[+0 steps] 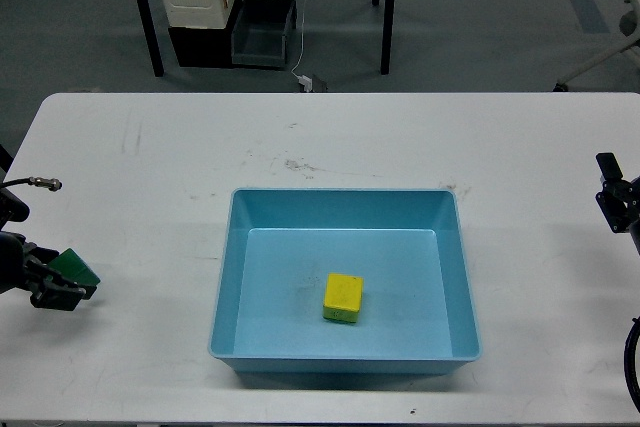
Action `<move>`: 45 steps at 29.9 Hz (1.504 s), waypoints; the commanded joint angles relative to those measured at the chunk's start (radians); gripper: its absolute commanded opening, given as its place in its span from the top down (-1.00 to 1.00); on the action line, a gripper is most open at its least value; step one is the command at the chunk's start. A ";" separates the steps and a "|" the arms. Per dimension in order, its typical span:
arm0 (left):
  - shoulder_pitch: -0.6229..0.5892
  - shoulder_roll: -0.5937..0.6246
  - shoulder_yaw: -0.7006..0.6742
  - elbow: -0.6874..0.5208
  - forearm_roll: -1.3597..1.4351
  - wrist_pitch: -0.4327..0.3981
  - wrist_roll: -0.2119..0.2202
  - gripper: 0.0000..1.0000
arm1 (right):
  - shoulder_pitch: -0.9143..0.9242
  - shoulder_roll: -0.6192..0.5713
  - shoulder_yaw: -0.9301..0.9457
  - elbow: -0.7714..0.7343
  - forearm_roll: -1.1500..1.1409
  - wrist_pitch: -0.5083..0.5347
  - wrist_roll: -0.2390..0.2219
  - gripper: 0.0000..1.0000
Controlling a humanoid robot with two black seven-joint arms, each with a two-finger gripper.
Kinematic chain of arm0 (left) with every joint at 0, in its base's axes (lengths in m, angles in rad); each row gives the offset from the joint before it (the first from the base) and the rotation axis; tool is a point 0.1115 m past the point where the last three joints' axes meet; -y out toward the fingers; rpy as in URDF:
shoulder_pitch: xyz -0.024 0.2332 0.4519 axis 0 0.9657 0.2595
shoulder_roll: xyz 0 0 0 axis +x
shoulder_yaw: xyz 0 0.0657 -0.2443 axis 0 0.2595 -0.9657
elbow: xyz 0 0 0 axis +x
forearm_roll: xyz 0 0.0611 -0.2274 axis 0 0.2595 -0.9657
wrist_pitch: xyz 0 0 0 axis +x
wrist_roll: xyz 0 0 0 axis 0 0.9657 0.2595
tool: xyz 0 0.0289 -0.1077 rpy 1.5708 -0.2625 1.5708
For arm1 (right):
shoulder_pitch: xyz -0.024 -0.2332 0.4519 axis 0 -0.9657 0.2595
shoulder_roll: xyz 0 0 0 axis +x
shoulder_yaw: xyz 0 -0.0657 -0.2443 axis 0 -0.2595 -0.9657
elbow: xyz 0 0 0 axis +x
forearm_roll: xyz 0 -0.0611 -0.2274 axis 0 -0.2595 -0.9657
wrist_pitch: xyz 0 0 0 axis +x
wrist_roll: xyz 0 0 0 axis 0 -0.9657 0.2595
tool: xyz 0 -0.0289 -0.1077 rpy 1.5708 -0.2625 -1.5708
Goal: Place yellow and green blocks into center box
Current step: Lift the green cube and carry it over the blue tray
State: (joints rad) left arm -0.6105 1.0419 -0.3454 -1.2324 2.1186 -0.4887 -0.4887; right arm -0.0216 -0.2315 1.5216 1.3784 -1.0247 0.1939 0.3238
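Green block (pixel 75 266) pinched in left pincer (pixel 66 285) at surface's left edge; center box (pixel 225 277) lies well rightward (yellow block (pixel 343 298) inside). Right pincer (pixel 612 193) state: open, empty.

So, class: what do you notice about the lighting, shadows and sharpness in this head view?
Head view: even, soft overhead light with no harsh glare; the yellow block casts only a faint shadow in the blue tray; centre is sharp, while the left gripper holding the green block sits dark at the edge.
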 commanded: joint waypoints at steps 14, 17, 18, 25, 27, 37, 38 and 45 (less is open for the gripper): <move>-0.099 0.039 -0.001 -0.010 0.031 0.070 0.000 0.56 | -0.006 0.001 0.000 0.001 0.001 -0.001 0.000 -0.99; -0.184 0.087 -0.001 -0.054 -0.014 0.071 0.000 0.56 | -0.006 0.000 -0.001 0.001 0.001 -0.001 0.000 -0.99; -0.219 0.098 -0.003 -0.087 -0.032 0.070 0.000 0.56 | -0.006 0.001 -0.001 0.002 0.001 0.001 0.001 -0.99; -0.402 0.046 -0.003 -0.262 -0.095 0.023 0.000 0.49 | -0.006 0.001 -0.014 0.004 0.001 0.001 0.001 -0.99; -0.428 -0.026 -0.001 -0.303 -0.095 0.000 0.000 0.46 | -0.006 0.000 -0.015 0.004 0.001 0.001 0.000 -0.99; -0.629 -0.414 0.184 -0.334 -0.088 0.000 0.000 0.47 | -0.008 0.001 -0.020 0.004 0.001 0.001 0.000 -0.99; -0.644 -0.443 0.227 -0.329 -0.086 0.000 0.000 0.47 | -0.011 0.001 -0.020 0.004 0.001 0.001 0.000 -0.99; -0.649 -0.638 0.365 -0.156 0.033 0.000 0.000 0.47 | -0.015 0.003 -0.020 0.005 0.001 0.001 0.000 -0.99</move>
State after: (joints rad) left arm -1.2639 0.4800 -0.0043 -1.4903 2.0838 -0.4889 -0.4890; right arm -0.0363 -0.2290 1.5017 1.3831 -1.0231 0.1948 0.3238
